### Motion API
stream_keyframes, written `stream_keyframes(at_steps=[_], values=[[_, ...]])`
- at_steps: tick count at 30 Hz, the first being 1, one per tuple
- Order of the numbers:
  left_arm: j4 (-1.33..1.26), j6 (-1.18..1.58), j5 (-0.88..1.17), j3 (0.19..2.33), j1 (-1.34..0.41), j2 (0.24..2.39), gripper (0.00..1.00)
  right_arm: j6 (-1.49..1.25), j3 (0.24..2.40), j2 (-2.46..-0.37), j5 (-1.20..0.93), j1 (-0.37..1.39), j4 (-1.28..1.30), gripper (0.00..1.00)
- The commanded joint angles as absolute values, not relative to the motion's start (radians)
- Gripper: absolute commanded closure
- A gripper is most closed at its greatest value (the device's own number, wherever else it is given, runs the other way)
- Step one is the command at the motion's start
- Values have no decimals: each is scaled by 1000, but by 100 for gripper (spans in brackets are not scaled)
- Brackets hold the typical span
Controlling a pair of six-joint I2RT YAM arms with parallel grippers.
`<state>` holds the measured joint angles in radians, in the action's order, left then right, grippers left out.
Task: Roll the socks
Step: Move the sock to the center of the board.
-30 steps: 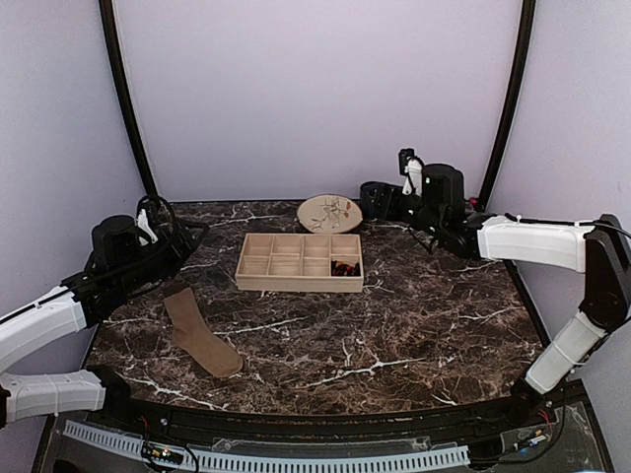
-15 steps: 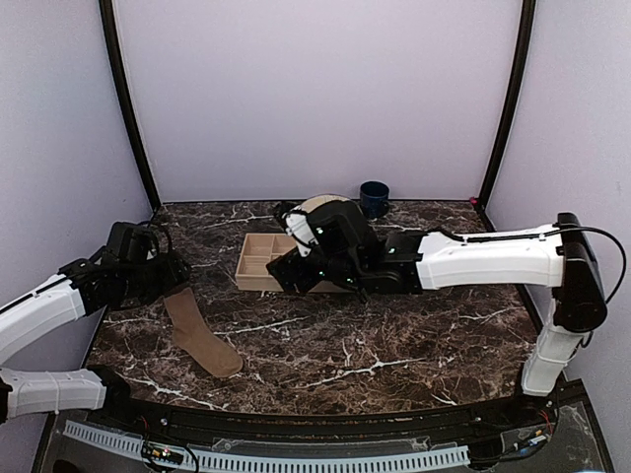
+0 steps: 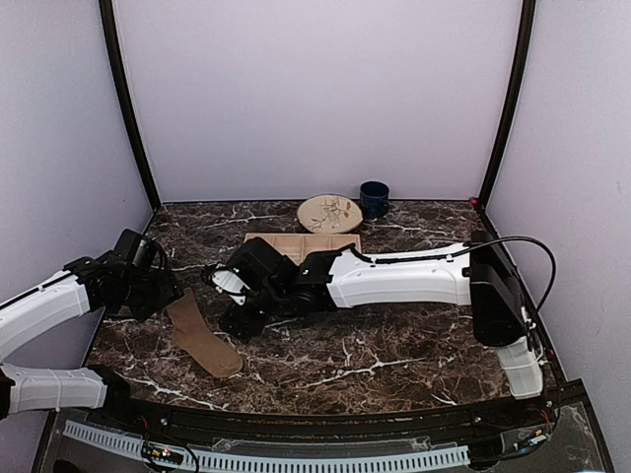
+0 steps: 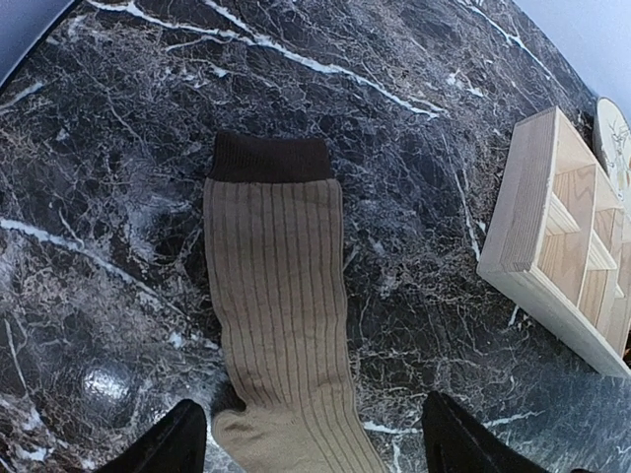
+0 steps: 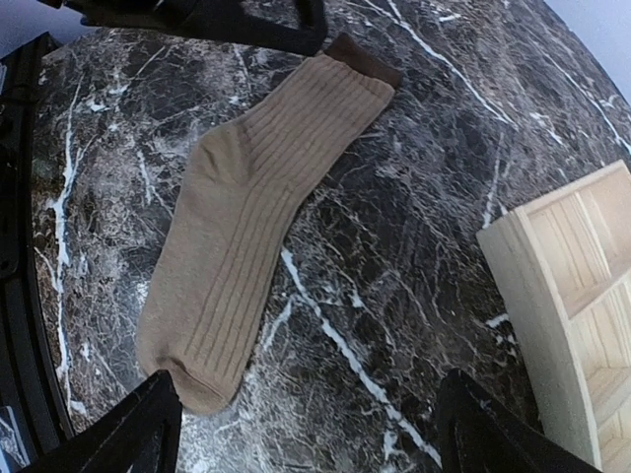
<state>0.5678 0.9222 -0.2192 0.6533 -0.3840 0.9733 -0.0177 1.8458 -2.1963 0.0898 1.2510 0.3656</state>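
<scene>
One of the socks, a ribbed tan-brown sock with a dark brown cuff, lies flat on the marble table's left side. My left gripper hovers open over its cuff end. In the left wrist view the sock runs down between the two spread fingertips, untouched. My right gripper hangs open just right of the sock. In the right wrist view the sock lies slantwise and its toe sits beside the left fingertip; nothing is held.
A wooden compartment tray sits behind the right arm, mostly hidden by it; its corner shows as tray and tray. A patterned plate and a dark blue cup stand at the back wall.
The right arm has swung from the back right corner across the tray to the sock. The left gripper has come down and forward to the sock's cuff end.
</scene>
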Motion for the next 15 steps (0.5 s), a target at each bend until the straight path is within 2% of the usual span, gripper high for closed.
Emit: stream_keyframes(at_steps=[1, 15], values=[[587, 965, -183, 626, -369, 972, 22, 36, 1916, -2256, 19, 1274, 449, 13], [600, 1043, -152, 573, -356, 961, 22, 95, 1890, -2303, 18, 1321, 486, 12]])
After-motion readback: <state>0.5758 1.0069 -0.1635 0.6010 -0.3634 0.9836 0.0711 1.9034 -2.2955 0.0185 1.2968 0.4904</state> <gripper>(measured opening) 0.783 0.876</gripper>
